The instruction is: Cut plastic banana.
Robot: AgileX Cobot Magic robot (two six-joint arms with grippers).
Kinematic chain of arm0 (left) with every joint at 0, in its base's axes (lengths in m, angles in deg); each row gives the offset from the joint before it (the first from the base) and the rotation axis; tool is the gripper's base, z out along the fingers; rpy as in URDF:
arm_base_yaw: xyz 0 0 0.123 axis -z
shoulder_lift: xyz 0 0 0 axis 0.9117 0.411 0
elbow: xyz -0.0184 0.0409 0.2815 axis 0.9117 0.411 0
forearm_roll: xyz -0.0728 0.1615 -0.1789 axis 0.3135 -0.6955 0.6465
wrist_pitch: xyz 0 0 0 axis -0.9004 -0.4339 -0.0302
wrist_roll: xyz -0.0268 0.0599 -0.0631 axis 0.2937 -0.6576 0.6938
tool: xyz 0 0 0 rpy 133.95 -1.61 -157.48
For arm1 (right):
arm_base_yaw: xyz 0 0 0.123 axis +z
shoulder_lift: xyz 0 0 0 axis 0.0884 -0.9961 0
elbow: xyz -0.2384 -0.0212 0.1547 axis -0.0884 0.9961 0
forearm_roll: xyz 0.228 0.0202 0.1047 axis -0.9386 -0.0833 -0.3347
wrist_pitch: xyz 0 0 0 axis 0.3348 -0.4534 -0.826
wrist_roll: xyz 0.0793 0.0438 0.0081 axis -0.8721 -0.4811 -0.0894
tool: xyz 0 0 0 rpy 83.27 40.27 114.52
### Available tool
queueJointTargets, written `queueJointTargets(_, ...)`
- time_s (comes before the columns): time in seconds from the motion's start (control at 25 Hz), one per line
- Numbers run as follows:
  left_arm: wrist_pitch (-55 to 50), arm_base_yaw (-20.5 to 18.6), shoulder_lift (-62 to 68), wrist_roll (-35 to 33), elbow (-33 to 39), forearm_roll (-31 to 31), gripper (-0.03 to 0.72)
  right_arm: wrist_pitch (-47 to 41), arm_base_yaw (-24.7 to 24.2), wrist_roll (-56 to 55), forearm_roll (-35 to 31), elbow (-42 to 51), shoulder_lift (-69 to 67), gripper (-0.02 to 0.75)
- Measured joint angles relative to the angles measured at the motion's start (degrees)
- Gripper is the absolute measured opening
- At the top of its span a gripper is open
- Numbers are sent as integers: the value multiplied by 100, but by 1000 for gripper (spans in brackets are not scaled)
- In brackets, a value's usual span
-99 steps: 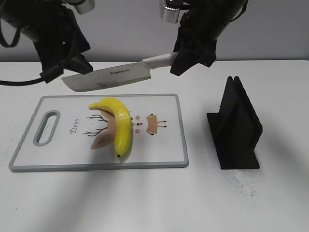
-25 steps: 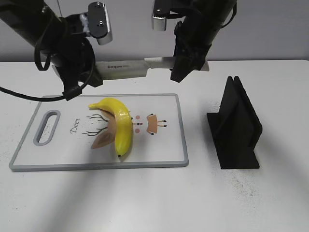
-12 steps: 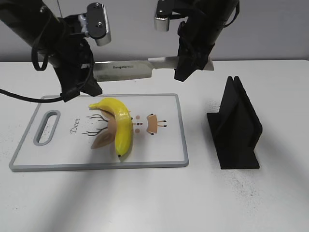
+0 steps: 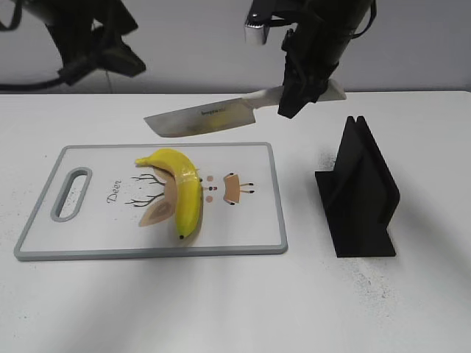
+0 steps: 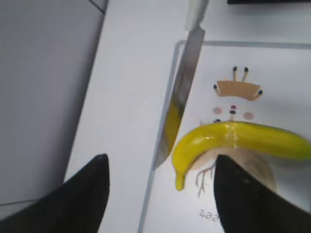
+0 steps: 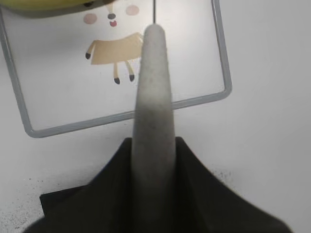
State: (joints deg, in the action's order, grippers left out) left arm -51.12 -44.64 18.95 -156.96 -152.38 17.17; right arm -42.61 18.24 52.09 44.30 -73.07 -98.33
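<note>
The plastic banana [image 4: 182, 190] lies whole on the cutting board [image 4: 96, 235], curving from the board's top middle toward its front. It also shows in the left wrist view [image 5: 243, 141]. My right gripper [image 4: 300, 92] is shut on the pale handle [image 6: 153, 111] of a large knife [image 4: 206, 118], whose blade hangs in the air above the board's far edge, behind the banana. My left gripper [image 5: 160, 187] is open and empty, raised high at the upper left [image 4: 110, 55], apart from the knife.
A black knife stand [image 4: 358, 195] stands on the table right of the board. The board has a slot handle [image 4: 71, 193] at its left end and a deer drawing under the banana. White tabletop lies all round.
My left gripper has moved up a little. The knife, held by the right gripper alone, has shifted right and tilted with its tip lower.
</note>
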Motion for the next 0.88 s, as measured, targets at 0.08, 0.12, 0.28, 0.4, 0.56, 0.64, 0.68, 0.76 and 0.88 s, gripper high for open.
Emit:
queueJointTargets(0.08,87,0,-269,152,-37,-21,637,0,-17,-31,49,0,56,160)
queueJointTargets(0.12,131,0,-417,299,-46,-51,632,0,-17,-44,61,0,97,160)
queueJointTargets(0.28,195,-48,-953,1596,-43,-327,618,-2,-17,-521,61,0,303,160)
queueJointTargets(0.4,-32,-261,-1281,2939,-48,-731,608,-6,-17,-1477,56,0,484,160)
queueJointTargets(0.56,-941,-783,-1569,4357,-48,-1295,594,-13,-17,-2571,183,0,682,160)
queueJointTargets(0.64,-1538,-1101,-1666,4806,-48,-1560,591,-13,-17,-3074,278,0,786,160)
queueJointTargets(0.68,-1858,-1239,-1717,5042,-48,-1698,588,-18,-11,-3385,321,0,851,160)
queueJointTargets(0.76,-2130,-1597,-1820,5420,-48,-1864,584,-18,-17,-4077,358,0,1003,160)
queueJointTargets(0.88,-2190,-2106,-2130,5746,99,-1893,583,-24,-17,-4901,362,0,1331,160)
